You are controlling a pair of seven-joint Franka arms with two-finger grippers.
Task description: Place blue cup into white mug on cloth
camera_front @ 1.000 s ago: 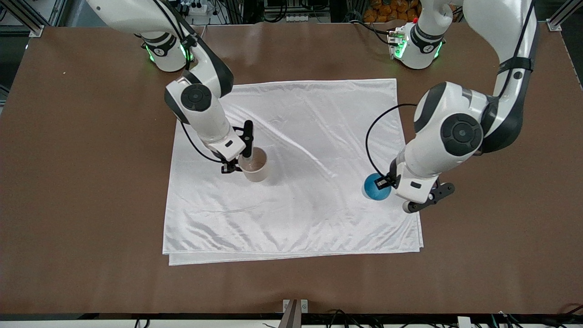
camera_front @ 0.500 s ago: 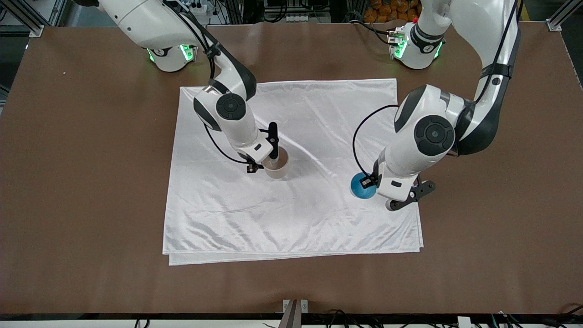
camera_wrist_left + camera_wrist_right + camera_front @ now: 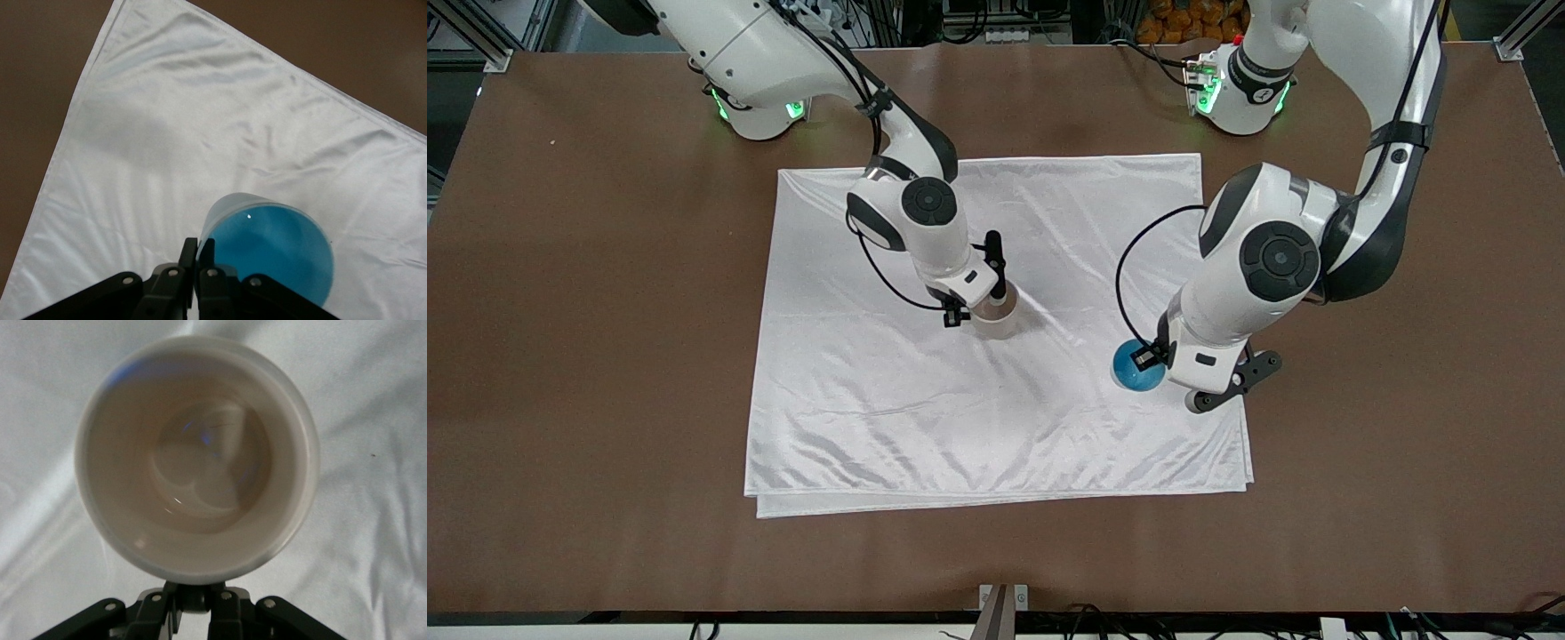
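Partly the two wrists cover what they carry. Over the middle of the cloth [image 3: 996, 418] the right gripper [image 3: 989, 307] pinches the white mug [image 3: 996, 322] by its handle; the mug's handle is out of sight, and the right wrist view shows only its cream inside [image 3: 197, 457]. Toward the left arm's end of the cloth, the left gripper [image 3: 1158, 366] clamps the wall of the blue cup [image 3: 1134, 375], its bright interior [image 3: 270, 257] partly cut off by the fingers [image 3: 189, 257]
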